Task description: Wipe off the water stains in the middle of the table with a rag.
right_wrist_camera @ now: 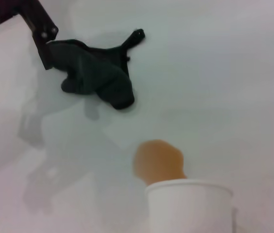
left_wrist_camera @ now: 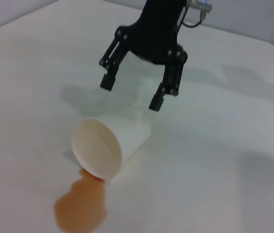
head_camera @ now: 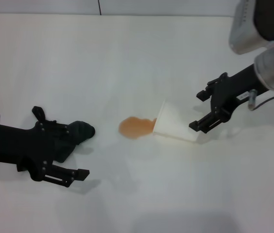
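The orange-brown water stains (head_camera: pixel 136 127) lie near the middle of the white tabletop (head_camera: pixel 127 58), with the mouth of a tipped-over white paper cup (head_camera: pixel 176 127) touching the blotch on its right side. The dark rag (head_camera: pixel 81 132) lies bunched to the left of the stain, near it but not touching. The left tool (head_camera: pixel 65 160) is low over the tabletop with the rag at or under its upper finger; its fingers (head_camera: pixel 71 175) stand apart, and whether they actually pinch any cloth I cannot tell. The right tool (head_camera: pixel 209 109) hovers just over the closed end of the cup, its fingers spread wide on either side and, judging from the left wrist view, not yet gripping it.

The main risk is the cup: it lies right against the stain, so a rag swept across would probably push it, roll it, or spill whatever liquid remains inside and widen the mess. A closing right tool could also crush the thin paper wall or nudge the rim through the blotch. If the left tool has only a loose hold on the rag, the cloth may slip off or drag in a lump and smear rather than absorb
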Motion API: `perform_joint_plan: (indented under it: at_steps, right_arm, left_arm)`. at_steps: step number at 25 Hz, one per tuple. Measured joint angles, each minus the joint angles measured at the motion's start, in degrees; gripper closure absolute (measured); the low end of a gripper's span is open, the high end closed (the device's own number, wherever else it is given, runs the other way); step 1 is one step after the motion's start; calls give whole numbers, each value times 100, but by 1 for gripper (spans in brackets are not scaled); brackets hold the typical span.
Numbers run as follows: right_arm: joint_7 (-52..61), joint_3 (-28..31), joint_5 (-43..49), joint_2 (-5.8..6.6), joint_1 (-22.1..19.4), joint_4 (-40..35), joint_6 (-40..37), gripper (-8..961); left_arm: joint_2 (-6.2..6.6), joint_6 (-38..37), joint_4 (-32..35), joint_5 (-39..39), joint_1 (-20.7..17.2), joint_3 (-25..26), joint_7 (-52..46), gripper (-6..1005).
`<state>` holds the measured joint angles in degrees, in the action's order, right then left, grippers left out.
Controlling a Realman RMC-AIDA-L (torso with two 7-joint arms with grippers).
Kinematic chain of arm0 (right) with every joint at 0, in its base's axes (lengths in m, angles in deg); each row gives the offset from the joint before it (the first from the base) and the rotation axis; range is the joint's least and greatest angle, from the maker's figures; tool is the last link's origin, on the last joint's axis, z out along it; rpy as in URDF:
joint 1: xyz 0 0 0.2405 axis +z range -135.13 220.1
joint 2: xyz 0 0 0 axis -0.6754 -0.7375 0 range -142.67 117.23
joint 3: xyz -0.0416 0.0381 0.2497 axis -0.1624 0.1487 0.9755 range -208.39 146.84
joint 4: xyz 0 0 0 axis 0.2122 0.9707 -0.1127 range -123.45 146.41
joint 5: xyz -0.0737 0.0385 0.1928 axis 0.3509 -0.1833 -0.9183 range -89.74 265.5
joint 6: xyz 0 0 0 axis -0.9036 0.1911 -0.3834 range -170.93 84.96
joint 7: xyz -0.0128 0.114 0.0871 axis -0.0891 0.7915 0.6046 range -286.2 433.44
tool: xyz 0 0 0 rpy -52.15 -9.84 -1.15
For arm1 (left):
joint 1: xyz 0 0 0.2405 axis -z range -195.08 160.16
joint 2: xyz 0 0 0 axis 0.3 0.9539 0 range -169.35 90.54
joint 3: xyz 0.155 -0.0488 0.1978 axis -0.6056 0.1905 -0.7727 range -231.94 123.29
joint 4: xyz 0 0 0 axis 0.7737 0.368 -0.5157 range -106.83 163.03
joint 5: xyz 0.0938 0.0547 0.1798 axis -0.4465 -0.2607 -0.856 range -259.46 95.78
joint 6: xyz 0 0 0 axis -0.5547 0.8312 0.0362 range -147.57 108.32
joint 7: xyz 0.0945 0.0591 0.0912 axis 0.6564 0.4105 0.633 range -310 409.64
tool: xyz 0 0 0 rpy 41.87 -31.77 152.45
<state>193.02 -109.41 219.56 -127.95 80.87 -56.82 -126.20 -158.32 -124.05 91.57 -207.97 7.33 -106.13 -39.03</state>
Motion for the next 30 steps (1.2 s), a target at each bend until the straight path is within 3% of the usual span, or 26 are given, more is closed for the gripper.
perform_joint_plan:
  at_steps: [21,30]
  right_arm:
    - [751,-870,237,-45,761,891,383,78]
    - [1074,-1446,253,-56,1356,1403,520,79]
  left_arm:
    - [1,137,-2,16,51,-54,18,133]
    - [1,143,7,22,25,-76,17,134]
